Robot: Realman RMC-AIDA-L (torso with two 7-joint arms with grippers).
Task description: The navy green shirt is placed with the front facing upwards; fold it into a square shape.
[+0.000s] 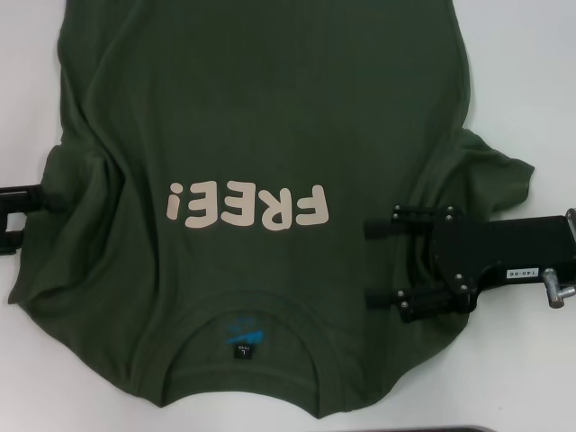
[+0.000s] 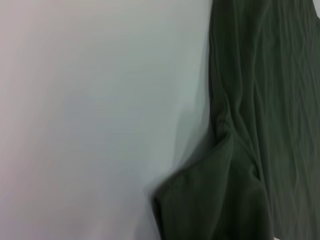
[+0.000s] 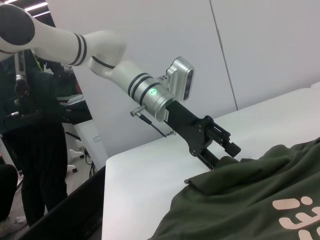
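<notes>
The shirt (image 1: 261, 135) lies face up on the white table (image 1: 531, 72), with the cream lettering (image 1: 245, 206) readable and the collar (image 1: 243, 337) on the side nearest to the robot. No fold is visible yet: the body of the shirt is spread wide and both sleeves are only bunched. So the task seems to be at its very beginning, and all folds are left to do. The right gripper (image 1: 371, 261) is above the right shoulder area; its jaws are spread, with cloth under them but nothing pinched between them. The left gripper (image 3: 227, 152) is at the left sleeve (image 1: 76, 175), and its fingertips touch the bunched cloth there. Its jaws are open, not pinching the sleeve but only resting against it.
</notes>
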